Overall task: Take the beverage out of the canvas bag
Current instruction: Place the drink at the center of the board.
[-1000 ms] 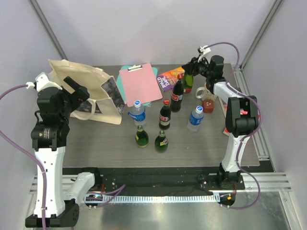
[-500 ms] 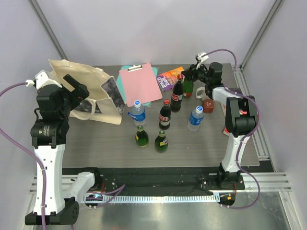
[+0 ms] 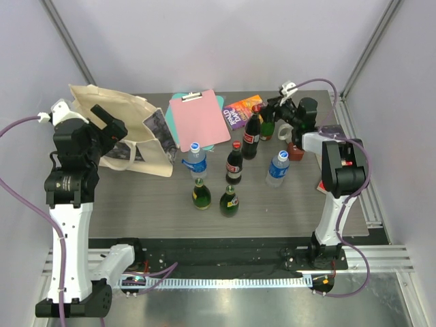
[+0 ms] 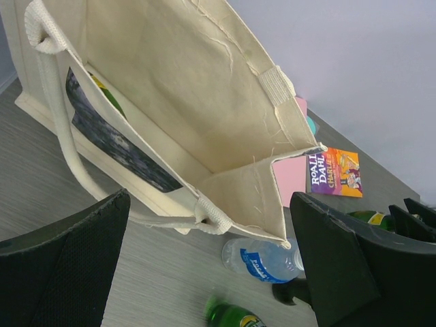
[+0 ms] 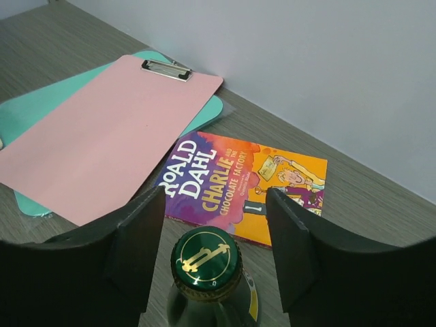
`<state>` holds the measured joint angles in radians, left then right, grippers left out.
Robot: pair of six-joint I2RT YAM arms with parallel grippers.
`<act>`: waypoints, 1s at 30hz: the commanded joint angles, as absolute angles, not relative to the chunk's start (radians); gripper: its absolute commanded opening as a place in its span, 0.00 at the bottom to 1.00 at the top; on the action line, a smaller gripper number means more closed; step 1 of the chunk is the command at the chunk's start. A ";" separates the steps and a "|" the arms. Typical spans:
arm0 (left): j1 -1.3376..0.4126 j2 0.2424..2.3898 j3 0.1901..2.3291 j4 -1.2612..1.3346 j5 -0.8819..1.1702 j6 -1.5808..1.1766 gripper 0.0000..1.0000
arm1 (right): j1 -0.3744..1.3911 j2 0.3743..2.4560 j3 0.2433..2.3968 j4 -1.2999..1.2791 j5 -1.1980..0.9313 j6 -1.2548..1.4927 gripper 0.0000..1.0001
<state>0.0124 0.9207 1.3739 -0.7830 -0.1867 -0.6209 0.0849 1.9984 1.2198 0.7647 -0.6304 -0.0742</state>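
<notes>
The canvas bag [image 3: 126, 129] lies at the table's back left, its mouth facing left and its dark print [image 4: 109, 136] on the near side. My left gripper [image 3: 109, 124] hangs open just above it; in the left wrist view the wide-open gripper [image 4: 210, 204] frames the bag's cream inside. A bit of green and yellow [image 4: 107, 95] shows by the print; I cannot tell what it is. At the back right, a green beverage bottle [image 3: 267, 122] stands on the table. My right gripper [image 5: 214, 204] is open, its fingers apart on either side of the gold-marked cap [image 5: 204, 262].
Several more bottles stand mid-table: two cola [image 3: 251, 139], two water [image 3: 196, 160], two green [image 3: 201, 194]. A pink clipboard [image 3: 201, 119] on a teal one and a Roald Dahl book [image 3: 242, 112] lie at the back. A mug and a red-brown jar [image 3: 296, 150] are under the right arm.
My right gripper lowered the green bottle to the table and opened off its neck. The left arm barely shifted.
</notes>
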 commanded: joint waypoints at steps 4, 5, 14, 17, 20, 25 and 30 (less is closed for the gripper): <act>0.009 0.920 1.408 -0.736 -0.187 -0.621 1.00 | 0.074 1.849 1.187 0.864 -0.643 -0.080 0.72; 0.009 0.923 1.407 -0.735 -0.184 -0.623 1.00 | 0.071 1.826 1.184 0.851 -0.643 -0.078 0.72; 0.011 0.943 1.445 -0.638 -0.048 -0.679 1.00 | 0.041 1.715 1.484 0.208 -0.615 -0.190 0.98; 0.009 0.956 1.472 -0.612 -0.020 -0.696 1.00 | 0.032 1.672 1.552 0.067 -0.644 -0.257 1.00; 0.012 0.965 1.494 -0.612 0.034 -0.675 1.00 | 0.031 1.631 1.636 -0.097 -0.739 -0.310 1.00; 0.009 0.971 1.490 -0.687 0.022 -0.673 1.00 | 0.081 1.632 1.822 -0.323 -0.943 -0.276 1.00; 0.011 0.948 1.480 -0.773 -0.081 -0.667 1.00 | 0.247 1.595 1.825 -0.437 -0.959 -0.349 1.00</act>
<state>0.0124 0.9665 1.4712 -0.7151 -0.0120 -0.6735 0.1173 1.6421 1.8008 -0.2611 -0.8753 -0.2722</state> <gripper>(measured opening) 0.996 0.996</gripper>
